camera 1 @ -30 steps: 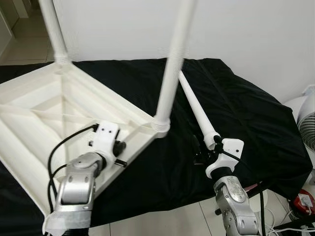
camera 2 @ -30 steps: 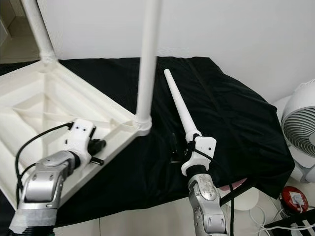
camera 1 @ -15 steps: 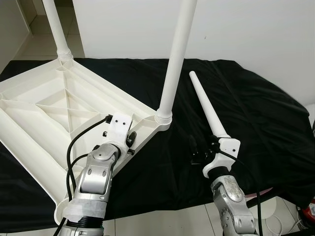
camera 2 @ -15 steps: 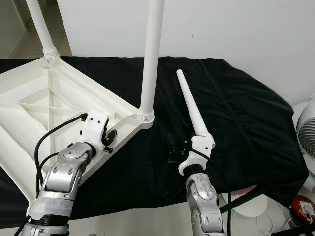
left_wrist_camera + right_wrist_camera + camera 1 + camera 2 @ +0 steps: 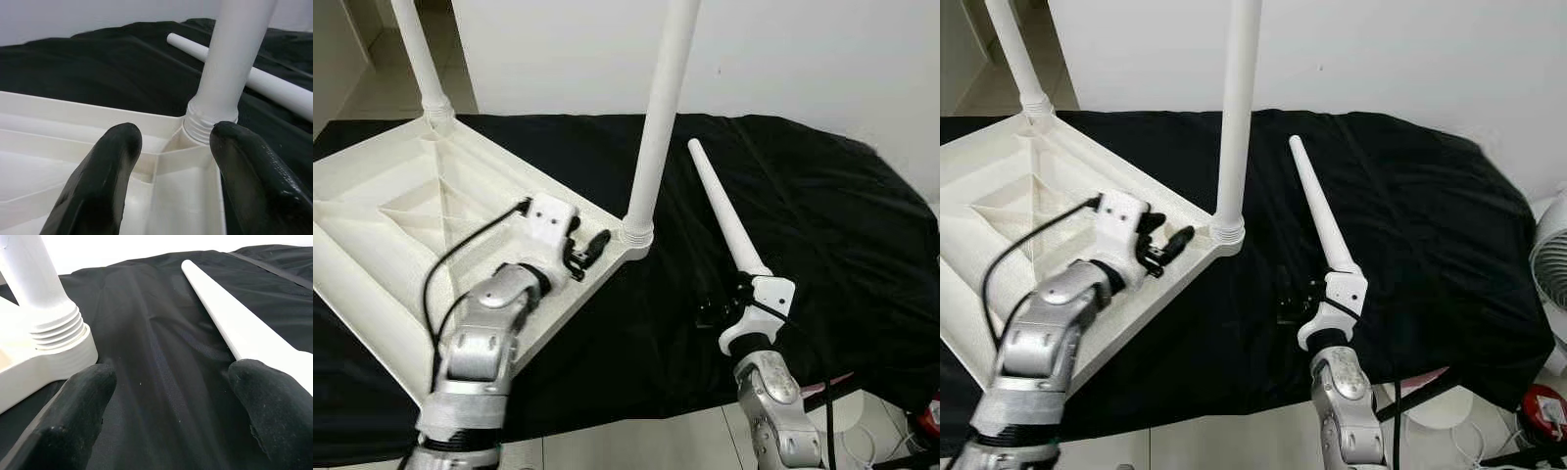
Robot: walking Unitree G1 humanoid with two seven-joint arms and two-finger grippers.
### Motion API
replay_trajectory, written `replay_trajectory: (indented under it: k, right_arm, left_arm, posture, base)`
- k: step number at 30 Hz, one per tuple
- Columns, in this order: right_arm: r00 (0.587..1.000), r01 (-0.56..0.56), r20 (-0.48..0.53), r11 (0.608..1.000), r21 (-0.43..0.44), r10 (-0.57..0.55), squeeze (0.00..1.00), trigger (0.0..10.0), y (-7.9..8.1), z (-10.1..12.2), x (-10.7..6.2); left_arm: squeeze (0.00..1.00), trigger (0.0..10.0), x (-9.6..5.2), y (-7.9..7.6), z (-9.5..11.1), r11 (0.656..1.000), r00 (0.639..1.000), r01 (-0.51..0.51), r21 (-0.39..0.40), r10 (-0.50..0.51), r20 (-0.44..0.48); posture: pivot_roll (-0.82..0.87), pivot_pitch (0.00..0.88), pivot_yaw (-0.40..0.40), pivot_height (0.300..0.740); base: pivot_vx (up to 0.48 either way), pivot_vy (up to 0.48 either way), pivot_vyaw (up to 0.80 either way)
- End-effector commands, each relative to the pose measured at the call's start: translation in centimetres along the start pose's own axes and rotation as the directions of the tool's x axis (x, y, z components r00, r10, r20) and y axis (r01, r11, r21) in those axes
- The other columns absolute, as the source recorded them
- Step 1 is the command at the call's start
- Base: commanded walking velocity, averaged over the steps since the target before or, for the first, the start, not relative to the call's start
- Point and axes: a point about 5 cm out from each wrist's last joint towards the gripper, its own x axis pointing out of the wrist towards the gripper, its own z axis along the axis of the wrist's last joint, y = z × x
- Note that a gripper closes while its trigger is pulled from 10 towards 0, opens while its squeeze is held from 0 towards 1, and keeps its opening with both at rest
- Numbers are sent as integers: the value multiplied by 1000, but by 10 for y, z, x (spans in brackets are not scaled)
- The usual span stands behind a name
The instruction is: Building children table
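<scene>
Black cloth drapes the desk (image 5: 822, 225), where the upturned table top (image 5: 401, 225) lies under the left end effector (image 5: 585, 253), open and empty, just short of the fitted leg (image 5: 651, 137), while the right end effector (image 5: 1295, 302), open too, hovers beside the loose leg (image 5: 1317, 211), seemingly next to be grasped.

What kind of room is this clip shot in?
Probably a room in a home: pale tiled floor, plain white wall, and a white fan with cables on the floor. The upturned table lies on a black cloth.
</scene>
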Motion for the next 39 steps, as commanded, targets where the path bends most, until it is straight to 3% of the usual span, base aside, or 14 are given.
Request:
replay_trajectory:
  k: [1, 5, 6, 11, 12, 13, 16, 19, 21, 26, 34, 39]
  right_arm:
    - [1000, 4, -25, 1000, -6, -4, 0, 10000, -1, -7, -2]
    - [1000, -6, -27, 1000, -9, 6, 0, 10000, -1, -7, -1]
    - [1000, -11, -27, 1000, -10, 11, 0, 10000, -1, -7, 0]
    - [999, -17, -28, 1000, -13, 16, 0, 10000, -1, -7, 2]
    - [999, -19, -29, 1000, -14, 19, 0, 10000, -1, -7, 2]
    - [999, -19, -29, 1000, -14, 19, 0, 10000, -1, -7, 2]
    - [999, -26, -33, 1000, -16, 26, 0, 10000, -1, -8, 2]
    - [999, -28, -34, 999, -16, 27, 0, 10000, 0, -8, 1]
    - [999, -32, -36, 999, -17, 31, 0, 10000, 0, -9, 2]
    - [999, -34, -36, 999, -20, 33, 0, 10000, -1, -9, 2]
    - [998, -40, -38, 999, -21, 39, 0, 10000, -1, -10, 3]
    - [998, -44, -40, 999, -22, 43, 0, 10000, -1, -11, 4]
  left_arm:
    - [0, 10000, -5, -3, -1, 996, 996, 86, -10, -86, 10]
    - [0, 10000, -16, -5, -3, 984, 984, 179, 14, -178, -16]
    - [1000, 10000, -20, -2, -8, 982, 981, 186, 4, -186, -52]
    - [1000, 10000, -29, 6, -24, 981, 972, 184, 60, -172, -163]
    - [0, 10000, -35, 7, -32, 975, 957, 211, 72, -191, -218]
    - [0, 10000, -35, 7, -32, 975, 957, 211, 72, -191, -218]
    - [0, 10000, -57, -1, -43, 933, 892, 357, 37, -328, -312]
    - [0, 10000, -61, -2, -45, 926, 876, 377, 19, -350, -332]
    - [0, 10000, -70, -3, -49, 909, 843, 416, -13, -391, -369]
    - [0, 10000, -76, -4, -50, 897, 825, 442, -28, -418, -380]
    - [0, 10000, -78, 1, -48, 904, 833, 427, -14, -400, -382]
    - [0, 10000, -72, 17, -40, 945, 892, 325, 23, -299, -340]
  posture:
    - [49, 90, -52, 740]
    - [56, 85, -58, 740]
    - [58, 84, -60, 740]
    - [59, 80, -61, 740]
    - [61, 76, -64, 740]
    - [61, 76, -64, 740]
    - [64, 66, -69, 740]
    - [64, 66, -69, 740]
    - [65, 62, -72, 740]
    - [65, 62, -72, 740]
    - [69, 49, -74, 740]
    - [73, 47, -77, 740]
  base:
    - [0, 0, 0]
    - [0, 0, 0]
    - [0, 0, 0]
    - [0, 0, 0]
    - [0, 0, 0]
    - [0, 0, 0]
    - [0, 0, 0]
    - [0, 0, 0]
    - [0, 0, 0]
    - [0, 0, 0]
    - [0, 0, 0]
    - [0, 0, 0]
